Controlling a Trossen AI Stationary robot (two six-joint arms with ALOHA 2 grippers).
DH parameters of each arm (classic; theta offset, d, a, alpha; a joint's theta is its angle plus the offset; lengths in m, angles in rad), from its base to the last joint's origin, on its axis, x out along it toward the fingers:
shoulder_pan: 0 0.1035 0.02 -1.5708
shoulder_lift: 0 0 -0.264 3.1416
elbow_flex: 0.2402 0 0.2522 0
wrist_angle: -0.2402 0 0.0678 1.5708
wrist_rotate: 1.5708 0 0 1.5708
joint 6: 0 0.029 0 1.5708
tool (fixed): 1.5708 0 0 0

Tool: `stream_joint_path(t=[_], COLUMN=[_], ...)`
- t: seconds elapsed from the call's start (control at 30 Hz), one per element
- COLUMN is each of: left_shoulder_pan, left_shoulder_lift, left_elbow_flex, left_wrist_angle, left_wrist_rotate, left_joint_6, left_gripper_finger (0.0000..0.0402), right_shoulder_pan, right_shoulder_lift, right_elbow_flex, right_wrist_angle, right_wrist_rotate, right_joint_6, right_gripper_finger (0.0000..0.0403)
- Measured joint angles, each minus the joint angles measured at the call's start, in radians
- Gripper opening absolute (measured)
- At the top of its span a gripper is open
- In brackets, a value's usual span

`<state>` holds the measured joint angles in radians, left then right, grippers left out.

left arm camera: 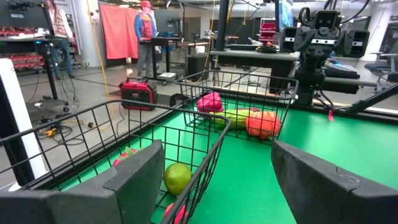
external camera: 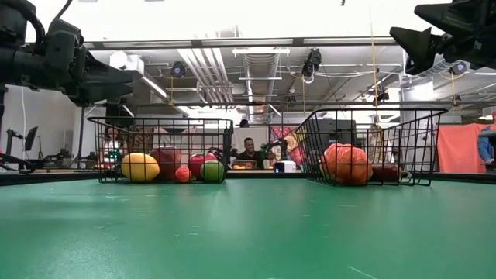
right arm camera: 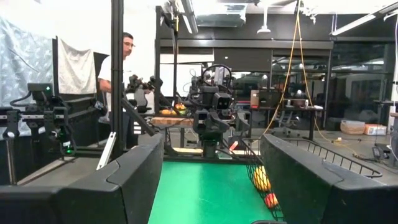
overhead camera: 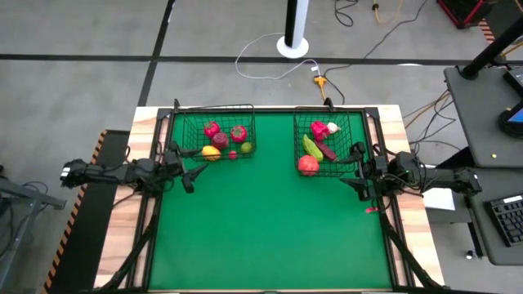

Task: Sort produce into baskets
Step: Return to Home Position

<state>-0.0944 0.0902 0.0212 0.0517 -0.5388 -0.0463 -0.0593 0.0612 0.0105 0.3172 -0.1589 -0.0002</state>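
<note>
Two black wire baskets stand at the table's far side. The left basket [overhead camera: 216, 131] holds red round pieces, a red pepper, an orange-yellow piece [overhead camera: 211, 152] and a green lime [overhead camera: 246, 148]. The right basket [overhead camera: 328, 143] holds a pink-red piece, white garlic [overhead camera: 333, 127], a yellow-green oblong piece [overhead camera: 311, 147], a purple piece and an orange-red round piece [overhead camera: 308, 164]. My left gripper [overhead camera: 194, 173] is open and empty by the left basket's near left corner. My right gripper [overhead camera: 351, 181] is open and empty by the right basket's near right corner.
The green mat [overhead camera: 270, 229] lies bare across the table's middle and near side. A small red object [overhead camera: 372, 210] lies near the right edge. Beyond the table stand workbenches and people [right arm camera: 118, 87].
</note>
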Motion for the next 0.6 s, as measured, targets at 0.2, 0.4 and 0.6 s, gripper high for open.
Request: stream_joint_path(t=[0.2,0.4,0.6], left_shoulder_pan=[0.0,0.0,0.0], left_shoulder_lift=[0.0,0.0,0.0], left_elbow_flex=[0.0,0.0,0.0], left_wrist_angle=[0.0,0.0,0.0], left_wrist_rotate=[0.0,0.0,0.0], left_joint_6=[0.0,0.0,0.0], left_gripper_finger=[0.0277,0.0277,0.0277], right_shoulder_pan=[0.0,0.0,0.0], right_shoulder_lift=[0.0,0.0,0.0], right_elbow_flex=[0.0,0.0,0.0], right_wrist_angle=[0.0,0.0,0.0], right_wrist_rotate=[0.0,0.0,0.0], right_joint_6=[0.0,0.0,0.0], right_gripper_finger=[0.0254,0.0262,0.0267])
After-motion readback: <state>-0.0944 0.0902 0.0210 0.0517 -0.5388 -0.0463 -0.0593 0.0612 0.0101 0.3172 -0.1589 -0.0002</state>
